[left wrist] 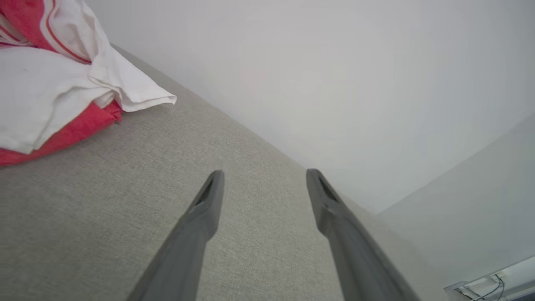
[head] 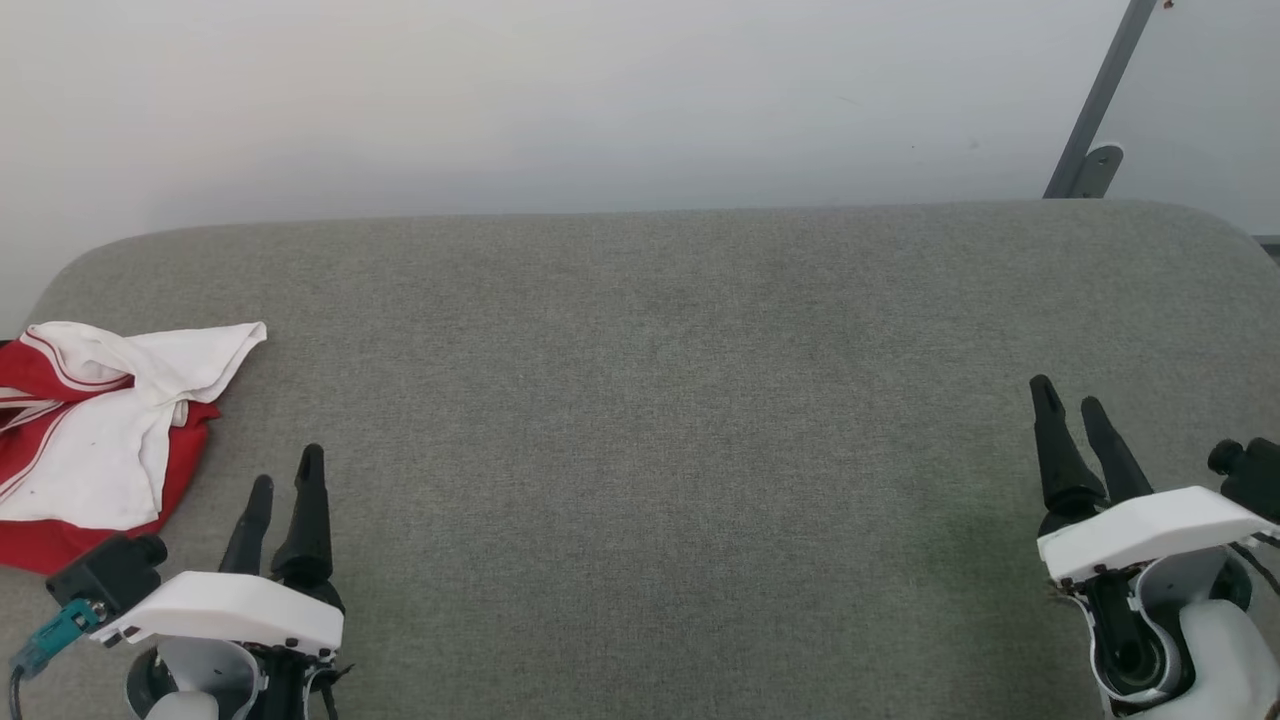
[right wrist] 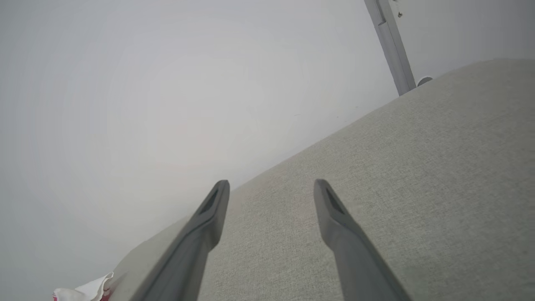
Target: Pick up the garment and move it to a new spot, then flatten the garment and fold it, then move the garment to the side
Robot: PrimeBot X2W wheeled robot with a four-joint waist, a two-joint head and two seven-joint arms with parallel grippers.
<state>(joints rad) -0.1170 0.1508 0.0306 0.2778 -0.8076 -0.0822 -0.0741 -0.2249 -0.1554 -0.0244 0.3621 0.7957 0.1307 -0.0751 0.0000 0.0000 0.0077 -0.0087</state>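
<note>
**Red shirt heaped at the table's left edge**

A crumpled soft red shirt with white sleeves (head: 90, 430) lies at the left edge of the grey fabric-covered table (head: 650, 400). It is left of and ahead of the nearer left fingers (head: 308, 510), which are spread and empty. The right fingers (head: 1055, 440), also spread, sit near the right edge. The left wrist view adds a white sleeve draped over red folds.

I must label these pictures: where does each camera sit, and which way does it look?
Head view: on the head, looking forward and down at the grey padded surface; left fingers and right fingers show, open.
Left wrist view: on the left wrist, looking along its fingers toward the garment and wall.
Right wrist view: on the right wrist, along its fingers, across the surface to a metal post.
All three share the garment.
</note>
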